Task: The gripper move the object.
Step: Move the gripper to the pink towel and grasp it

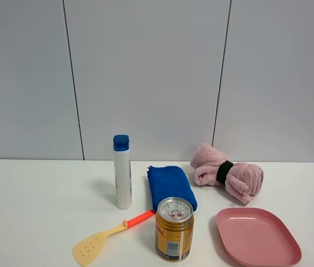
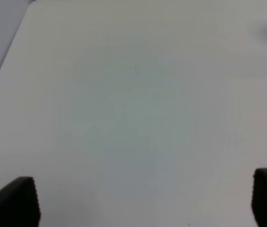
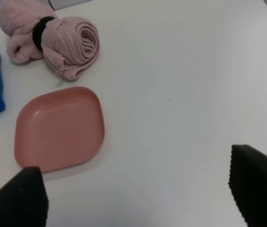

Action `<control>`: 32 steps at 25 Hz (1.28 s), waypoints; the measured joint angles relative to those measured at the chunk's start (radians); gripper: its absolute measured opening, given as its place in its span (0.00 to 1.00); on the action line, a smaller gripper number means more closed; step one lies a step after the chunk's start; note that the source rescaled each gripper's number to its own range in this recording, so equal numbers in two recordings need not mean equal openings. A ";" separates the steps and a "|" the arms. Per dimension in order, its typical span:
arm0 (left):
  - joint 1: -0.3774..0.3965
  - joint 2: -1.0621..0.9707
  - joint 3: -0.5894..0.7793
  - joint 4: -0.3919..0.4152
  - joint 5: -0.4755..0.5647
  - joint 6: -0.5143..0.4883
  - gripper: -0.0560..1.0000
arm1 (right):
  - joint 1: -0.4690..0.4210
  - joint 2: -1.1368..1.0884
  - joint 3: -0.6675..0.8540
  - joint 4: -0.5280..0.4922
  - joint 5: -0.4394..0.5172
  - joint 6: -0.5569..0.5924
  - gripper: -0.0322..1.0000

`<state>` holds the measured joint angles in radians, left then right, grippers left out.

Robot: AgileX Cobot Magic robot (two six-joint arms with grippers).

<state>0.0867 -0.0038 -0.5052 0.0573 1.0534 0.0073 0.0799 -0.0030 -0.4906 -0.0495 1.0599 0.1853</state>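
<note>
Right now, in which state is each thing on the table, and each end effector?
Bottle, upright, cap on.
Can, upright.
Cloth, folded, lying flat.
Towel, rolled, bound by a black band.
Plate, empty, right way up.
Spatula, lying flat.
Left end effector, open, holding nothing.
Right end effector, open, holding nothing.
</note>
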 joint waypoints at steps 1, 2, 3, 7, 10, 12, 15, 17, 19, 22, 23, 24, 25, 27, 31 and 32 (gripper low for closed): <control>0.000 0.000 0.000 0.000 0.000 0.000 1.00 | 0.000 0.000 0.000 0.000 0.000 0.000 0.71; 0.000 0.000 0.000 0.000 0.000 0.000 1.00 | 0.000 0.000 0.000 0.000 0.000 0.000 0.71; 0.000 0.000 0.000 0.000 0.000 0.000 1.00 | 0.000 0.000 0.000 0.000 0.000 0.000 0.71; 0.000 0.000 0.000 0.000 0.000 0.000 1.00 | 0.000 0.000 0.000 0.000 0.000 0.000 0.71; 0.000 0.000 0.000 0.000 0.000 0.001 1.00 | 0.000 0.000 0.000 0.000 0.000 0.000 0.71; 0.000 0.000 0.000 0.000 0.000 0.001 1.00 | 0.000 0.000 0.000 0.000 0.000 0.000 0.71; 0.000 0.000 0.000 0.000 0.000 0.001 1.00 | 0.000 0.000 0.000 0.000 0.000 0.000 0.71; 0.000 0.000 0.000 0.000 0.000 0.001 1.00 | 0.000 0.000 0.000 0.000 0.000 0.000 0.71; 0.000 0.000 0.000 0.000 0.000 0.001 1.00 | 0.000 0.000 0.000 0.000 0.000 0.000 0.71; 0.000 0.000 0.000 0.000 0.000 0.000 1.00 | 0.000 0.000 0.000 0.000 0.000 0.000 0.71; 0.000 0.000 0.000 0.000 0.000 0.000 1.00 | 0.000 0.000 0.000 0.000 0.000 0.000 0.71; 0.000 0.000 0.000 0.000 0.000 0.000 1.00 | 0.000 0.000 0.000 0.000 0.000 0.000 0.71; 0.000 0.000 0.000 0.000 0.000 0.000 1.00 | 0.000 0.000 0.000 0.000 0.000 0.000 0.71; 0.000 0.000 0.000 0.000 0.000 0.000 1.00 | 0.000 0.000 0.000 0.000 0.000 0.000 0.71; 0.000 0.000 0.000 0.000 0.000 0.000 1.00 | 0.000 0.000 0.000 0.000 0.000 0.000 0.71; 0.000 0.000 0.000 0.000 0.000 0.001 1.00 | 0.000 0.000 0.000 0.000 0.000 0.000 0.71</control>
<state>0.0867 -0.0038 -0.5052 0.0573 1.0534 0.0084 0.0799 -0.0030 -0.4906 -0.0495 1.0599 0.1853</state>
